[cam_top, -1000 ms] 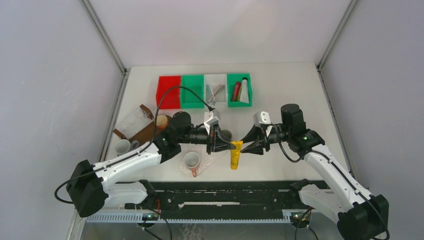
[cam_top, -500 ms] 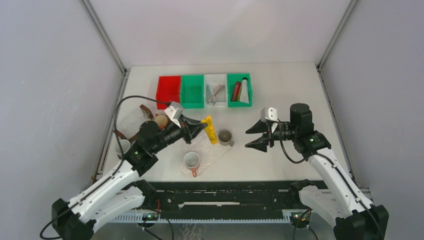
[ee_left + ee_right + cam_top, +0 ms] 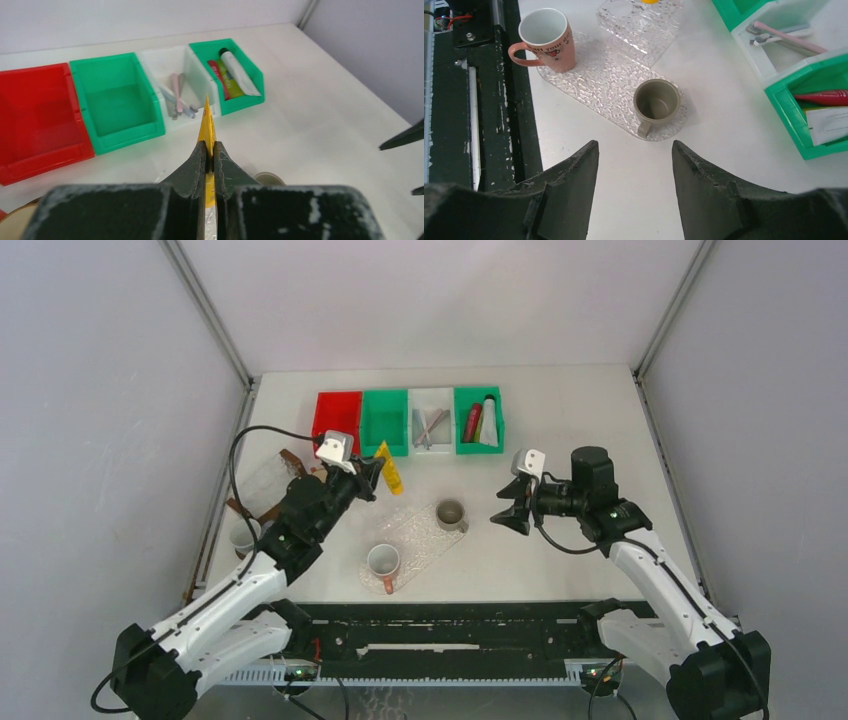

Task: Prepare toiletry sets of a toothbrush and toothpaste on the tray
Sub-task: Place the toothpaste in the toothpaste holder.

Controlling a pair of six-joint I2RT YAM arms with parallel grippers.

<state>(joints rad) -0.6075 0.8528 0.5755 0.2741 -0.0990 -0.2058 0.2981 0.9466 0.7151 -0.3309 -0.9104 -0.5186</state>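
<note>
Fingers of the left gripper (image 3: 209, 150) clamp the small yellow plastic tube (image 3: 206, 122) in the air between 4 coloured plastic bins (image 3: 408, 422) and the clear textured tray (image 3: 589, 82); right gripper (image 3: 635, 146) fingers apart

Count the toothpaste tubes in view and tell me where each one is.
4. A yellow tube is clamped in the left gripper. A red tube, a green tube and a white tube lie side by side in the rightmost green bin. Others could be hidden underneath.
</note>
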